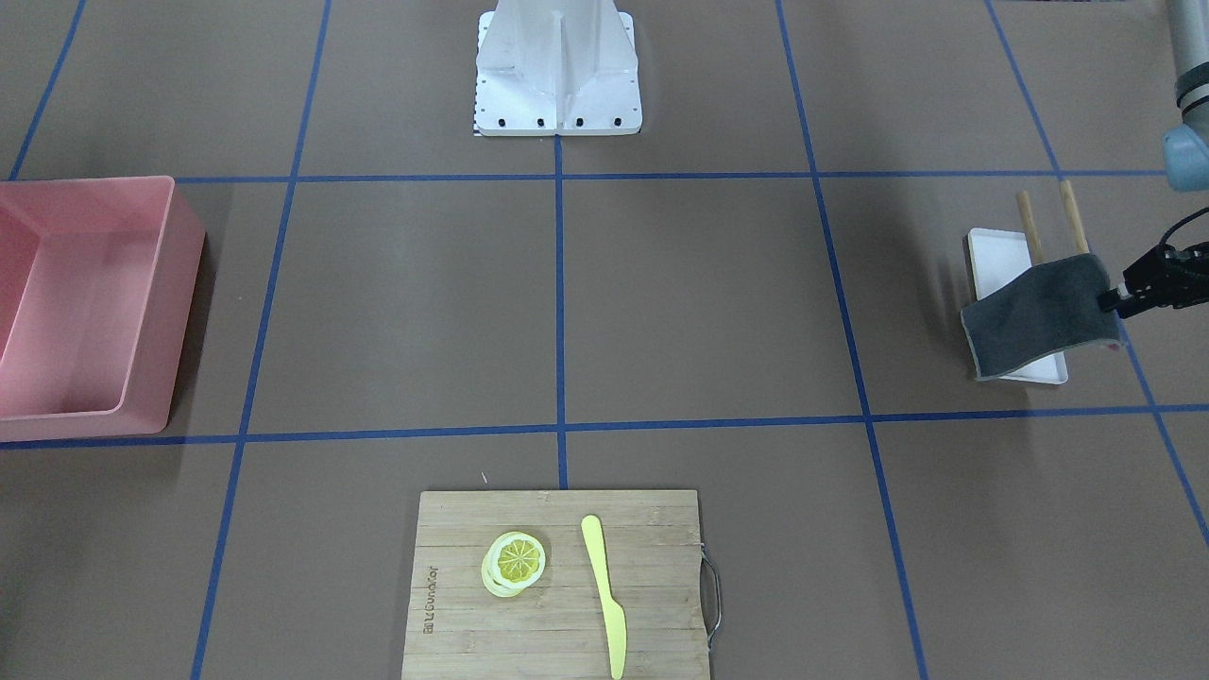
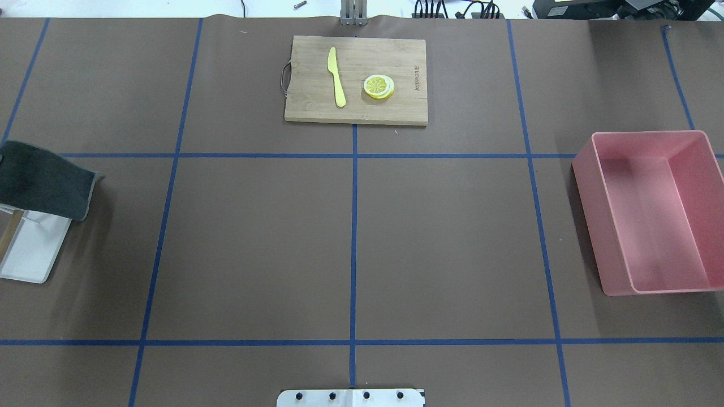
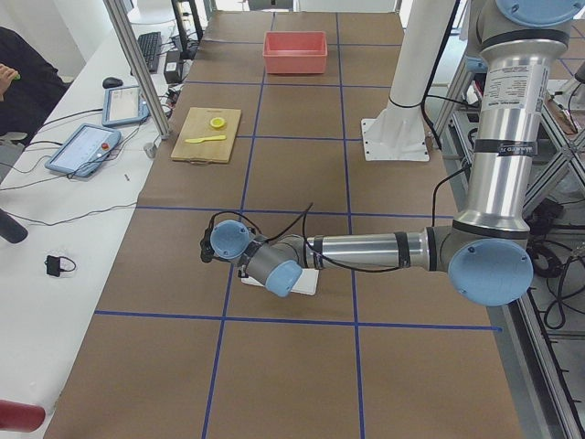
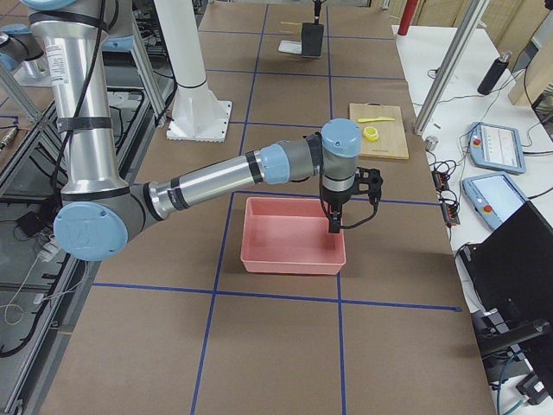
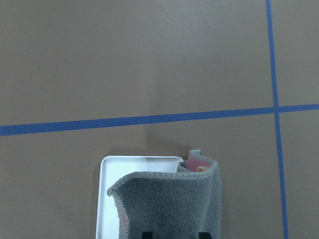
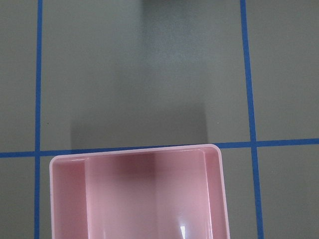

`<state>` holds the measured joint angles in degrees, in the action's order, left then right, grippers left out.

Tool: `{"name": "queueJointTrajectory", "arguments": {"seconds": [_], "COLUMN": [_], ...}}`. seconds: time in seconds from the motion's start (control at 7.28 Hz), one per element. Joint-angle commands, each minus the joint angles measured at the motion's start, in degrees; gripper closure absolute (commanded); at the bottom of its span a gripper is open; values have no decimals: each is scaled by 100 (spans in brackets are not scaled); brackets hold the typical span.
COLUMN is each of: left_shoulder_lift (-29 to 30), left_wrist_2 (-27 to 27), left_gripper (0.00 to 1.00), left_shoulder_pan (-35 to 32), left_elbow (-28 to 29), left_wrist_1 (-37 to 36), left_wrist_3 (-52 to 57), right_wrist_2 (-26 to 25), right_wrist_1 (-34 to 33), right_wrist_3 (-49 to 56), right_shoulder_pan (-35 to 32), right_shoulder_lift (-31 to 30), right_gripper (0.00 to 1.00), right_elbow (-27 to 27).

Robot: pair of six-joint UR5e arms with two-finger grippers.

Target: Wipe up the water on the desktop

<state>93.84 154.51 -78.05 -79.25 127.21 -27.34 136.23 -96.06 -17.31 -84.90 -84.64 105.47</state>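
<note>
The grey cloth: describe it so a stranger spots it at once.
On the brown taped desktop, find the flat white tray at the robot's left end. The dark grey fuzzy cloth hangs over it on wooden bars, the only soft thing there.

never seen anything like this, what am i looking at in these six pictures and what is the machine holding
All six pictures show the same moment from six cameras. The machine is a robot with two jointed metal arms on a white base, and each arm ends in a two-finger tool. Two cameras look down on the brown desktop from opposite sides, two look along it from its ends, and one sits on each wrist. On the desktop are a pink bin, a white tray, and a bamboo cutting board with a lemon slice and a yellow knife. The left tool is closing on a grey cloth, held up on wooden bars over the tray. The right tool hangs above the bin; it is open. I see no puddle of water.
</note>
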Motion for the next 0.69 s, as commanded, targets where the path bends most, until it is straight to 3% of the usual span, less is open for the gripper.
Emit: {"name": "queueJointTrajectory", "arguments": {"seconds": [0.0, 0.55], "left_shoulder_lift": [12, 21], "left_wrist_2": [0, 9], "left_gripper": [65, 68], "left_shoulder_pan": [9, 9], "left_elbow": [6, -12], "left_wrist_1": [-3, 23], "left_wrist_3": [1, -17], "right_wrist_2": [0, 0], "right_wrist_1": [-1, -1], "right_wrist_3": [0, 0], "right_shoulder_pan": [0, 0], "right_shoulder_lift": [0, -18], "right_gripper": [0, 0], "right_elbow": [0, -9]}}
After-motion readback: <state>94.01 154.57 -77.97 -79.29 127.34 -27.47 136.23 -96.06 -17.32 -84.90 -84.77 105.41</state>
